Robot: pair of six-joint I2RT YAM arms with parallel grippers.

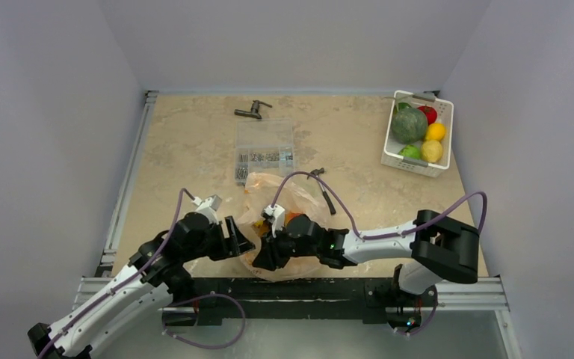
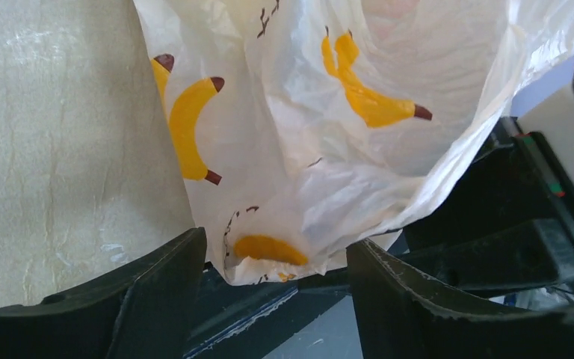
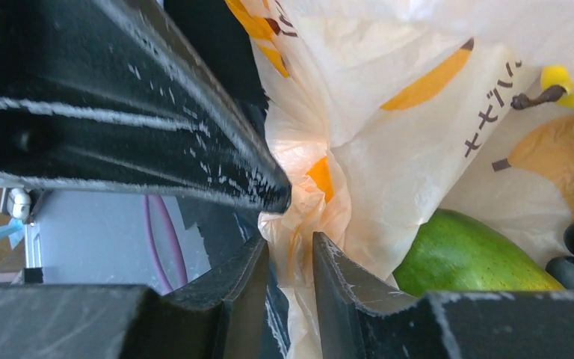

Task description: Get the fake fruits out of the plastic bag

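Right tool [image 3: 290,250] nearly closed, bag [image 3: 389,157] film loose between its fingers; left tool [image 2: 275,243] open, bag edge between its fingers. Green fruit [image 3: 463,258] inside. Beige marbled surface [image 1: 194,142], grey walls [image 1: 291,37].

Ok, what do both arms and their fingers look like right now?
Both arms match: the left arm and right arm have white links and bulky black joints, each trailed by a looping purple cable. The fingers are flat black wedges, edges scuffed whitish.
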